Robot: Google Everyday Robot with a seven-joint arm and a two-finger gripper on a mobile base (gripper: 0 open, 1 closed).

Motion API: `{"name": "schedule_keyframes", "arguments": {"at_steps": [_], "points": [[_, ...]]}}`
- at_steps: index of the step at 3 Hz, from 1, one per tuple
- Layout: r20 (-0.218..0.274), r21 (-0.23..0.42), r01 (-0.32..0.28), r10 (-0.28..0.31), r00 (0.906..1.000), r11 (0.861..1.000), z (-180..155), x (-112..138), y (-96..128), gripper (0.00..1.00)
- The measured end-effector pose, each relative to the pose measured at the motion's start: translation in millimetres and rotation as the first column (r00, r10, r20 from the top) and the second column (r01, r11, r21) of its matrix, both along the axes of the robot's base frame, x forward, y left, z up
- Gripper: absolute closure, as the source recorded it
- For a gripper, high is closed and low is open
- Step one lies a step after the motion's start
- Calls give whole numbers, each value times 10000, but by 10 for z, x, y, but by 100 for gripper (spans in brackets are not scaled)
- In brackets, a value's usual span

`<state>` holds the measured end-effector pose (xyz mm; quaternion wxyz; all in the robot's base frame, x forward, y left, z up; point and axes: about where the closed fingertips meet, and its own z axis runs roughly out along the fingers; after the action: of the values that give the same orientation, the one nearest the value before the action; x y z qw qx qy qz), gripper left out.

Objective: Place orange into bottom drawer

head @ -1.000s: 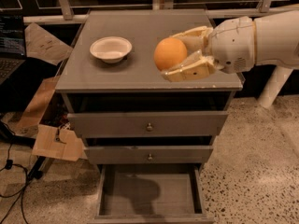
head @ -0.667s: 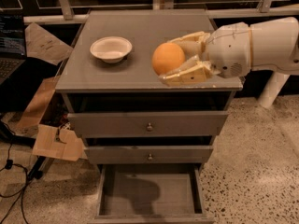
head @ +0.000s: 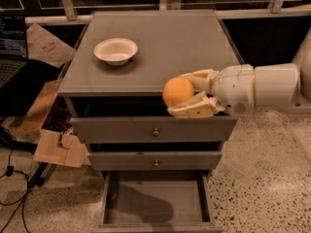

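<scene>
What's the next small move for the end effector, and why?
Probably lower it straight down. The end effector is shut on the orange at the cabinet's front edge, level with the top drawer, while the bottom drawer stands open well below. Releasing here would likely drop the orange hard.

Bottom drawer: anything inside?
Only bare grey floor and a shadow show in the bottom drawer. Its rear, under the upper drawers, is hidden. The end effector holds the orange at the cabinet's front edge.
</scene>
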<state>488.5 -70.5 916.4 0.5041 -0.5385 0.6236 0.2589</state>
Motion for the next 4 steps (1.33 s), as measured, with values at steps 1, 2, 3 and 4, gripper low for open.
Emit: {"name": "schedule_keyframes", "arguments": {"at_steps": [1,2,3,4], "points": [[-494,18,358,-357,9981,9994,-385,-85,-2,100],[-974,-116,617,-625,9933,9980,-735,-150,13,100],[-1418,-482,790,-852,9862,9957,-1060,-199,-5,100],[-1987,-809,928,-1073,9742,9924,-1387,-267,-36,100]]}}
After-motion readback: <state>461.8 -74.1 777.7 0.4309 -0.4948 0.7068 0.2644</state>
